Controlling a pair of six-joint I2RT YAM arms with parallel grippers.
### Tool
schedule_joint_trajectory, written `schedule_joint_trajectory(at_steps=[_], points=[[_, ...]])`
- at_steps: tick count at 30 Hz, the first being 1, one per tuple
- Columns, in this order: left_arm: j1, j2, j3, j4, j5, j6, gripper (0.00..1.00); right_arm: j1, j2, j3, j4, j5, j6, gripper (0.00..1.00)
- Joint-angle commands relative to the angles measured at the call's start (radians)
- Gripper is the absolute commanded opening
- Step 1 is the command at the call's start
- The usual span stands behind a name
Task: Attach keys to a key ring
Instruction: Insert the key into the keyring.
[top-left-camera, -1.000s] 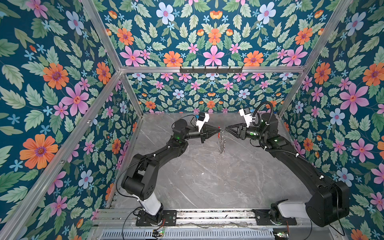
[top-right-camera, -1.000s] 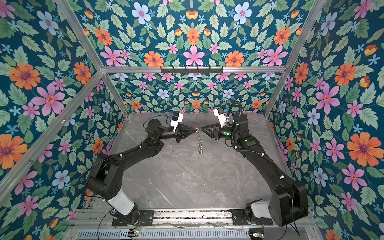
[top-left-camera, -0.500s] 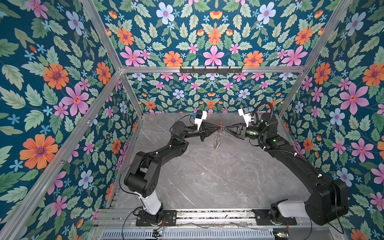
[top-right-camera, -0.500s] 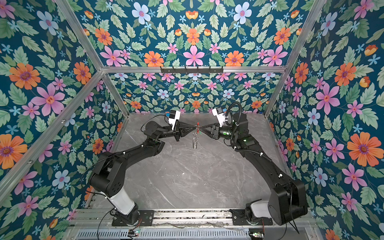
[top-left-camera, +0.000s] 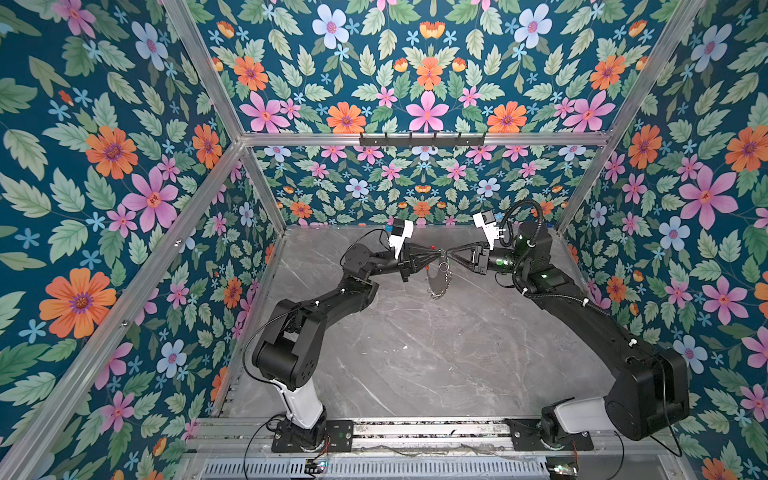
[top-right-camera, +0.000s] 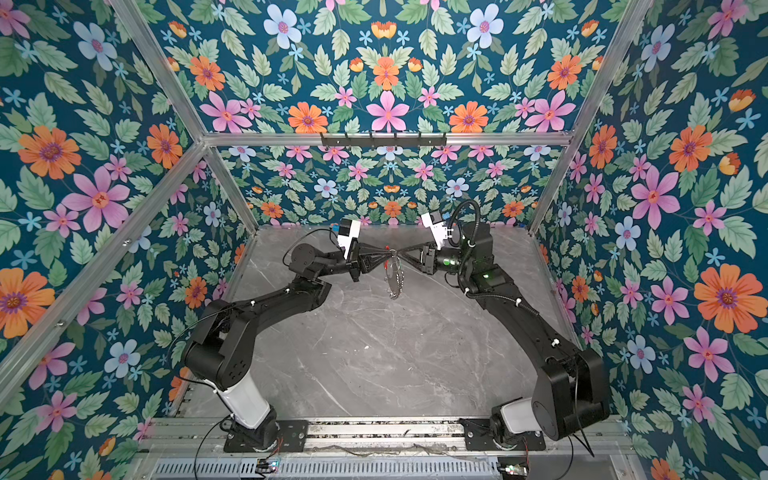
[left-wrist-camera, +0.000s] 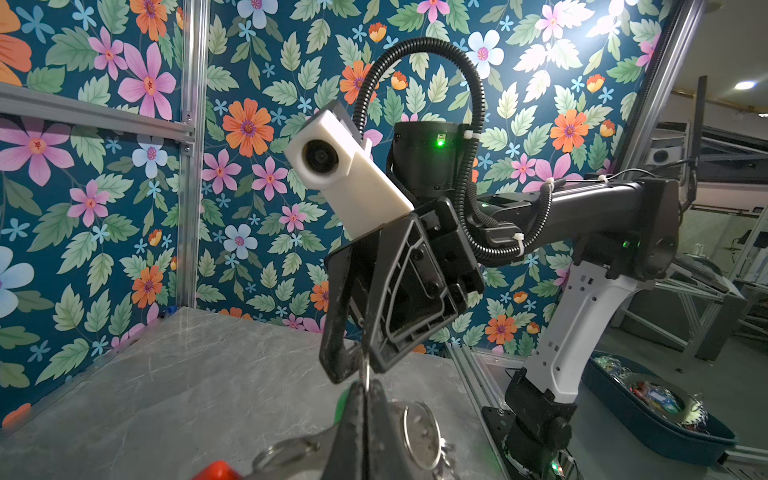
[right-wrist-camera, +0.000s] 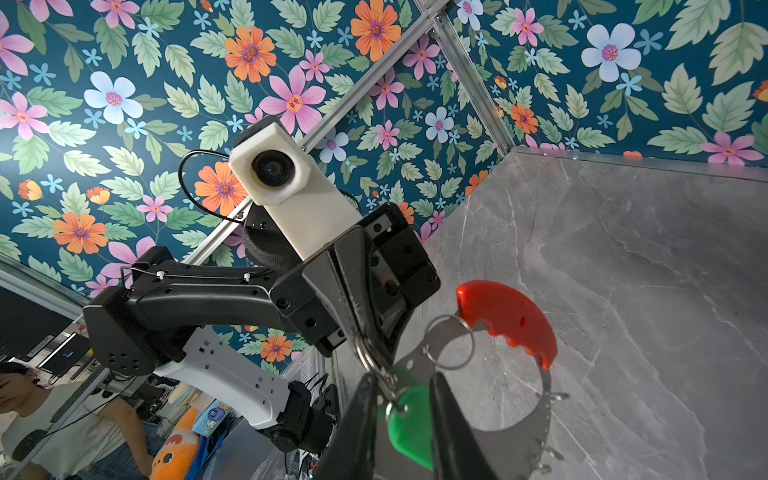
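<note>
In both top views my two grippers meet tip to tip above the back of the table. The key ring (top-left-camera: 436, 283) (top-right-camera: 395, 282), a grey hoop strung with small silver rings, hangs under them. My left gripper (top-left-camera: 437, 252) (left-wrist-camera: 365, 388) is shut on a small silver ring (right-wrist-camera: 365, 353) of the hoop. The red arc (right-wrist-camera: 507, 316) stands beside it. In the right wrist view my right gripper (right-wrist-camera: 405, 415) has its fingers (right-wrist-camera: 446, 419) a little apart. The key's green head (right-wrist-camera: 409, 428) lies between them, with a thin gap on one side. The key's blade is hidden.
The grey marble table (top-left-camera: 415, 353) is walled by flowered panels on aluminium posts. A black hook rail (top-left-camera: 422, 140) runs along the back frame. Outside the cell are a blue bin (left-wrist-camera: 648, 415) and a person (right-wrist-camera: 25, 399).
Both grippers, with the hoop hanging under them, have risen slightly and the right one has shifted a little left. The right gripper's fingers have drawn closer together around the green key head. The left stays shut.
</note>
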Motion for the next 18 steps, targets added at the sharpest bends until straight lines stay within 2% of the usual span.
schedule_joint_trajectory(at_steps=[1,8,18], points=[[0.000,0.002,0.010,0.065,0.002,-0.006,0.00,0.000,0.003,0.005,0.041,-0.014,0.010,0.15],[-0.001,0.013,-0.005,0.158,-0.011,-0.016,0.00,0.001,0.000,-0.011,0.039,-0.012,0.007,0.01],[-0.002,0.030,-0.001,0.246,-0.028,-0.052,0.00,0.000,0.008,-0.043,0.057,-0.016,0.022,0.00]])
